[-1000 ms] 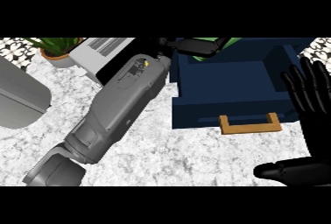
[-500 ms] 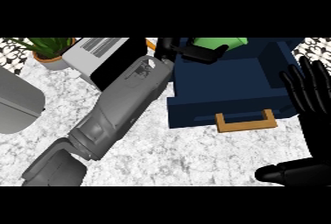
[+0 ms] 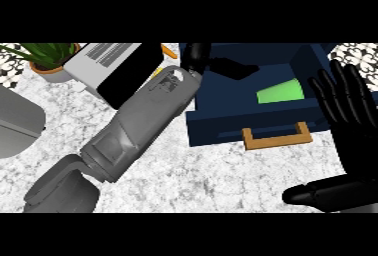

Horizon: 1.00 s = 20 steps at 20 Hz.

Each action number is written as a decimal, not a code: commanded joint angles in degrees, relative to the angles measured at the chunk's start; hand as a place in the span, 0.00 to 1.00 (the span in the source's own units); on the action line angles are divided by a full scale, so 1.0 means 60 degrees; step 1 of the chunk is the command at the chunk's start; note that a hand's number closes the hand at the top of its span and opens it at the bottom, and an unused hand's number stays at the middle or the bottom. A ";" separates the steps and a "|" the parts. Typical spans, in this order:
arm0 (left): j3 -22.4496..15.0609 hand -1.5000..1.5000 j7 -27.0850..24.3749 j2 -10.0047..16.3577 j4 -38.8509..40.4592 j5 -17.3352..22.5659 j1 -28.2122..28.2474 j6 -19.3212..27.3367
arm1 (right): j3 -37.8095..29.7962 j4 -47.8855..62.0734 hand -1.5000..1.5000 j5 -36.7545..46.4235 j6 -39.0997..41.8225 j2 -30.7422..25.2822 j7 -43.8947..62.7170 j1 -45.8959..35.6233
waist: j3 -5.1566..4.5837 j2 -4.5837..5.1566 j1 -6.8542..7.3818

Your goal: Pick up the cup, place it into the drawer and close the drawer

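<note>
The green cup (image 3: 280,93) lies inside the open dark blue drawer (image 3: 221,117), towards its right side. The drawer's wooden handle (image 3: 275,138) faces the counter's near side. My left forearm crosses the counter diagonally, and my left hand (image 3: 212,61) hovers over the drawer's back left corner. It is open and apart from the cup. At the view's right edge my right hand (image 3: 345,102) rests open, fingers up, beside the drawer's right end.
A potted plant (image 3: 46,59) stands at the back left, with a white and black appliance (image 3: 111,67) next to it. A grey rounded object (image 3: 15,127) sits at the left edge. Marbled counter top (image 3: 207,180) spreads in front of the drawer.
The green cup was up by my left hand at the drawer's back; now it lies lower, inside the drawer, apart from the hand. The right hand has stayed put.
</note>
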 commanded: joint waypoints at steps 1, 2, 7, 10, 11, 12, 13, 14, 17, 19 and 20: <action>-0.0131 0.00 -0.0137 -0.0001 -0.0076 0.0408 -0.0003 -0.0085 | -0.0163 0.0419 0.00 -0.0041 0.0137 0.0016 -0.0501 0.0020 | 0.0001 0.0018 0.0056; -0.0052 0.00 -0.0671 -0.0001 -0.0111 0.0574 0.0368 0.0003 | 0.0212 -0.0073 0.00 -0.0096 0.0030 0.0170 -0.0076 -0.0143 | -0.0007 0.0074 -0.0167; -0.0012 0.00 -0.1425 -0.0001 -0.0978 0.1301 0.0662 -0.0229 | -0.0026 -0.0285 0.00 -0.0697 0.0004 0.0122 0.0376 -0.0195 | -0.0015 -0.0059 0.0183; 0.0287 0.00 -0.1496 -0.0001 -0.1516 0.1832 0.0538 -0.0435 | -0.0706 -0.0320 0.00 -0.1542 0.0423 -0.0393 0.0618 0.0025 | -0.0012 -0.0143 0.0430; 0.0540 0.00 -0.1826 -0.0001 -0.1240 0.1888 0.0446 -0.0744 | -0.0121 -0.0459 0.00 -0.1112 0.0211 -0.0031 0.0634 0.0132 | -0.0017 -0.0128 0.0491; 0.0382 0.00 -0.1465 -0.0001 -0.1706 0.1873 0.0426 -0.0512 | -0.0313 -0.0217 0.00 -0.1101 0.0035 -0.0097 0.0713 -0.0255 | -0.0017 -0.0193 0.0720; 0.0972 0.00 -0.1521 -0.0001 -0.1188 0.1873 0.0046 -0.1016 | -0.0170 -0.0298 0.00 -0.0936 0.0389 0.0014 0.0117 0.0493 | -0.0014 -0.0183 0.0750; 0.0950 0.00 -0.0929 -0.0001 -0.1637 0.1996 -0.0175 -0.0748 | -0.0523 -0.0454 0.00 -0.1460 0.0543 -0.0271 0.0377 0.0366 | -0.0014 -0.0230 0.0806; 0.1160 0.00 -0.1259 0.0202 -0.2065 0.1765 0.0869 -0.0613 | -0.0872 -0.0454 1.00 -0.1813 0.0952 -0.0825 0.0595 0.0248 | -0.0019 -0.0266 0.1029; 0.1294 0.00 -0.1151 0.0327 -0.2529 0.1803 0.1114 -0.0439 | -0.0705 -0.1125 1.00 -0.1743 0.1363 -0.1171 0.0788 0.0708 | -0.0021 -0.0295 0.1036; 0.1420 0.00 -0.0967 0.0811 -0.2701 0.1889 0.1083 -0.0708 | -0.0355 -0.0894 1.00 -0.0953 0.1324 -0.1222 0.0691 0.0465 | -0.0025 -0.0294 0.1137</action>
